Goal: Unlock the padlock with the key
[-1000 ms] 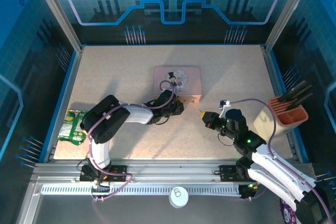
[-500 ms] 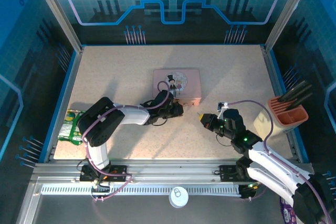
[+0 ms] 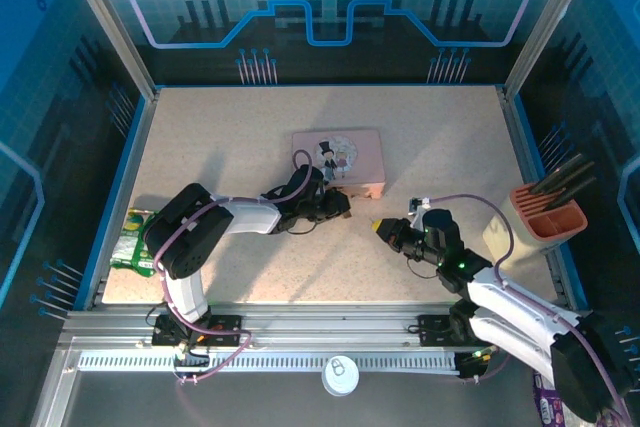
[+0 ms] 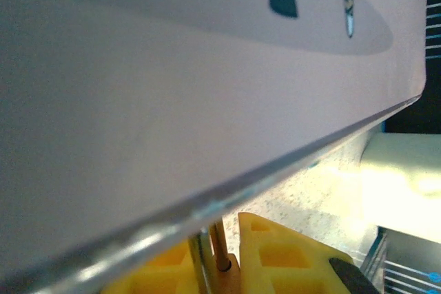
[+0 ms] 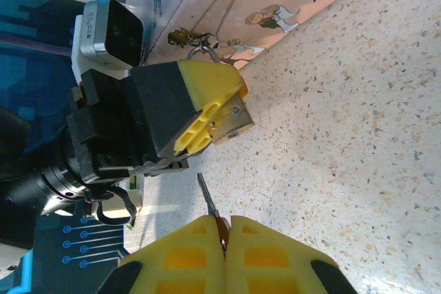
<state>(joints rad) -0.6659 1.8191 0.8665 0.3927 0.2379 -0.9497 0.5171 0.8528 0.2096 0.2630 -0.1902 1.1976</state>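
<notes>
Jaws around padlock [image 5: 231,120] and half-hidden key [image 5: 206,196]

Overhead camera looks down; both wrist cameras face the pink tin [image 3: 365,160].

The worktop [image 3: 230,137] was a speckled beige surface framed by a blue rim. A pink rectangular tin [image 3: 362,165] lay flat near its middle. A green packet [image 3: 135,240] lay at the left edge, toward the front. At the right edge stood an orange holder [image 3: 552,219] with dark handles sticking up, with a pale beige object [image 3: 503,232] just beside it.
</notes>
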